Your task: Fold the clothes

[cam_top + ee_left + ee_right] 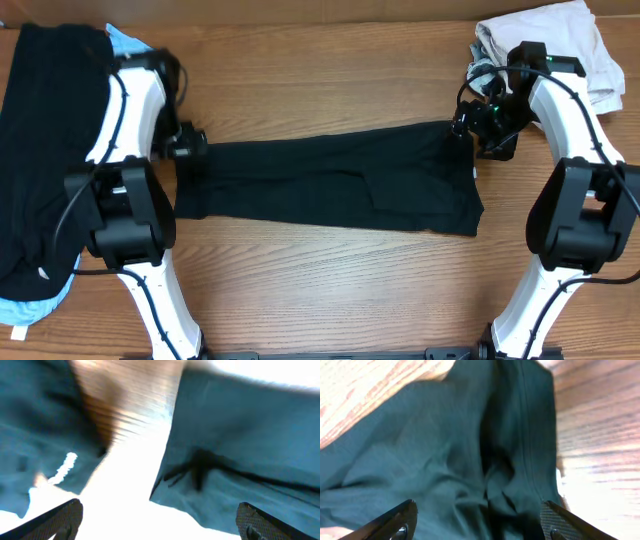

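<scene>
- We find one black garment (330,185) laid flat across the middle of the wooden table (330,270), folded into a long band running from the left arm to the right arm.
- Its right end is wider, with one layer overlapping another. Its left end is narrower and reaches the left arm's wrist.
- Left gripper (160,510): we see the jaws spread wide, one finger (62,517) in each lower corner of the wrist view. Nothing sits between them. Dark cloth lies to either side below, with bare table showing in the gap.
- The left wrist view is blurred. We note a small white mark (65,467) on the cloth at left but cannot identify it.
- Right gripper (477,510): jaws apart, with the fingers (402,520) standing clear to either side. Rumpled dark cloth lies beneath and between them, not pinched.
- From overhead, the right gripper sits at the band's upper right corner, the left gripper at its left end.
- A black pile (40,150) lies along the table's left edge, with a light-blue garment (128,42) peeking out at top and bottom.
- Beige clothes (560,45) are bunched in the far right corner, behind the right arm.
</scene>
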Controlling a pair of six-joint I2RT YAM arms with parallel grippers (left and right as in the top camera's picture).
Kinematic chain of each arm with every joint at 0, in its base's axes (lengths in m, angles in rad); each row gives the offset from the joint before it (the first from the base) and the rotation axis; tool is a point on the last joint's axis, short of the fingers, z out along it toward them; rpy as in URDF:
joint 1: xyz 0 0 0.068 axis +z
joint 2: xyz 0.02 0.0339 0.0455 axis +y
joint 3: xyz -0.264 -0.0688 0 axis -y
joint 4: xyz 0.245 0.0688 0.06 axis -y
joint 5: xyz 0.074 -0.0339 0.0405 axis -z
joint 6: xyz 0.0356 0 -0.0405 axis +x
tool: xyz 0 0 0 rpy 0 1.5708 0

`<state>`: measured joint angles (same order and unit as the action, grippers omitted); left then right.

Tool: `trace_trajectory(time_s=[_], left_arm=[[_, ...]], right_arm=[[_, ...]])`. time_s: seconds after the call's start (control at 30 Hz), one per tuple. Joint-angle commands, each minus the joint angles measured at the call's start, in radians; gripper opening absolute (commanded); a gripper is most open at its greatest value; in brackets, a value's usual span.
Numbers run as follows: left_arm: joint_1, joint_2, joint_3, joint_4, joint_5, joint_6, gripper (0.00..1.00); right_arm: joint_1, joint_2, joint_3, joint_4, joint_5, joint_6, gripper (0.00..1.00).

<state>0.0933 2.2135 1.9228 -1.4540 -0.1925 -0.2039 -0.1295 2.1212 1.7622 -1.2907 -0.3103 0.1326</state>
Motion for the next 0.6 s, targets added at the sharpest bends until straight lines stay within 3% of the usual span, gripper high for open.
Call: trace_trajectory(time_s=[0.0,0.2,0.57], left_arm=[[0.005,-0.01,0.15,-0.042,0.067,0.011,1.0],[0.005,-0.011,0.195,-0.046,0.248,0.081,1.0],[0.01,-0.01,0.177,-0.079,0.253,0.11,0.94]], right_arm=[[-0.029,-0.087,0.026,-0.03,-0.005,-0.061,0.83],[-0.052,-0.16,0.026,-0.087,-0.021,-0.142,0.83],[-0.056,-0.182,0.018,-0.106,0.003,-0.141,1.0]])
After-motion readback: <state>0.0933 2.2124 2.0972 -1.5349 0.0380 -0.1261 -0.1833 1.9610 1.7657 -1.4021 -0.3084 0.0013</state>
